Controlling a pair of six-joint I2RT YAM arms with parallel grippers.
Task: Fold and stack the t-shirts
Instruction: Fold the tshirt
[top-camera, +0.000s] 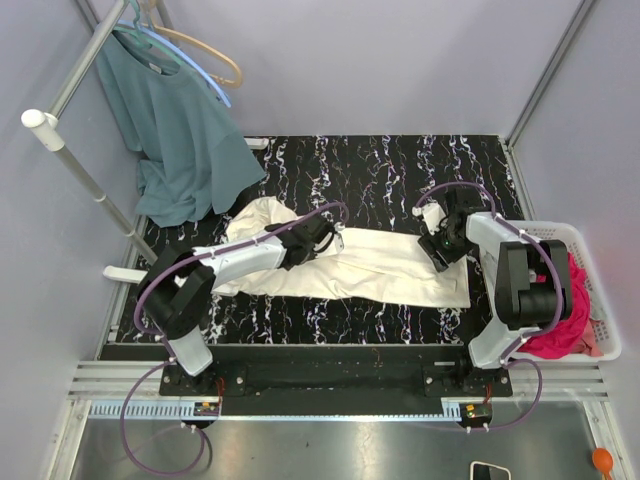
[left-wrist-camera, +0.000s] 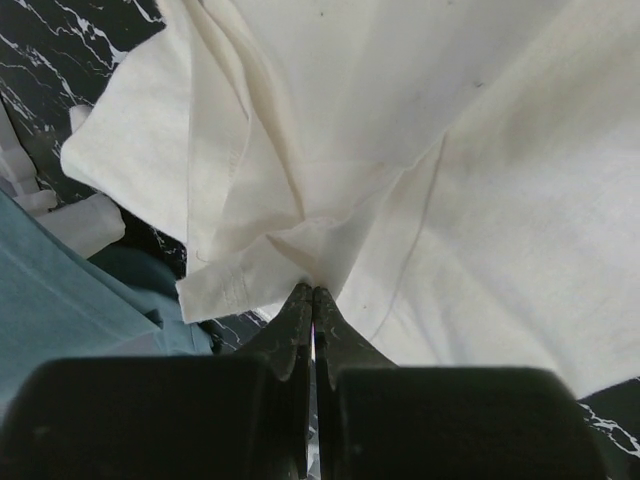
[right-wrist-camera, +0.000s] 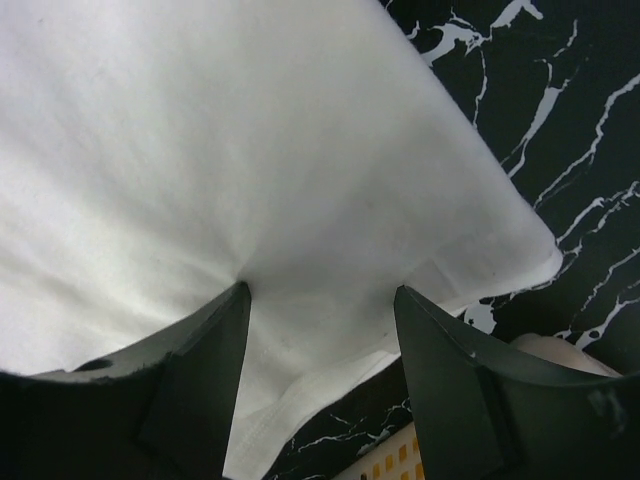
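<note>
teal garment (top-camera: 185, 140): hung on rack (top-camera: 80, 75) | white basket (top-camera: 550, 232): right of marble table (top-camera: 380, 170)

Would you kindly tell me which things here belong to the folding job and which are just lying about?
Job: cream t-shirt, left gripper, right gripper.
Lying about: teal shirt on its hanger, white basket, pink t-shirt, phone.

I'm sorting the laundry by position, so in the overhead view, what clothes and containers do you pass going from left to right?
Hanging teal shirt → cream t-shirt → white basket holding the pink t-shirt.
</note>
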